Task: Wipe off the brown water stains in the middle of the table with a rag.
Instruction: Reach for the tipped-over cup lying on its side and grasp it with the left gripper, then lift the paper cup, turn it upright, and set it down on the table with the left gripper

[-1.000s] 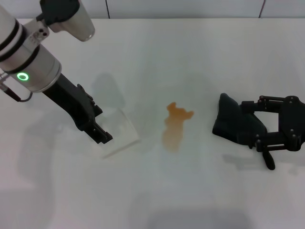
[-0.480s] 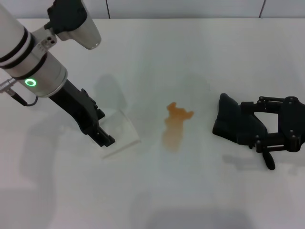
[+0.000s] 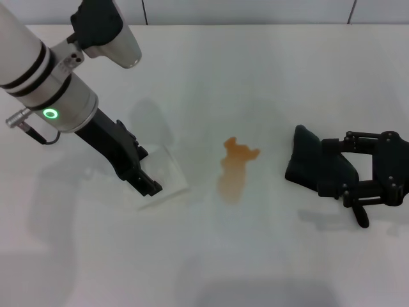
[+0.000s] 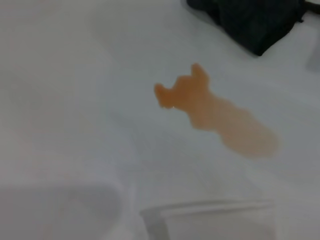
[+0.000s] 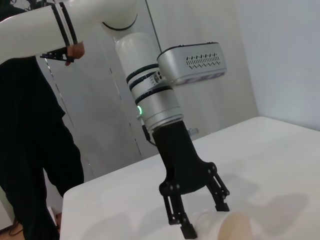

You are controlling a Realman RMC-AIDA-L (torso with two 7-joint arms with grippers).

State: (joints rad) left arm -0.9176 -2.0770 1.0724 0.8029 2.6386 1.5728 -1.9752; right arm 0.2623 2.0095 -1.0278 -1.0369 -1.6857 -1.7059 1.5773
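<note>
Brown water stains (image 3: 234, 169) sit in the middle of the table (image 3: 268, 70). The blotch is orange-brown, and its top part looks darker. In the left wrist view the same brown water stains (image 4: 215, 117) show up close, with nothing on them.

The rag (image 3: 317, 168) is black and lumpy. It lies on the table to the right of the stains, near them but not touching. A corner of the rag (image 4: 255, 20) also shows in the left wrist view.

The right gripper (image 3: 358, 199) is up above the table on the right side, right over the rag. Its fingers reach over the rag's right side. They are not squeezing it.

The left gripper (image 3: 146, 180) is on the left side of the table, tilted down. Its fingers are spread wide apart, as the right wrist view shows (image 5: 202, 216). A white cup (image 3: 163, 176) lies on its side at the fingertips. The cup's rim (image 4: 210, 220) shows in the left wrist view, near the stains but apart from them.

A person in black clothes (image 5: 30, 150) stands behind the table.
</note>
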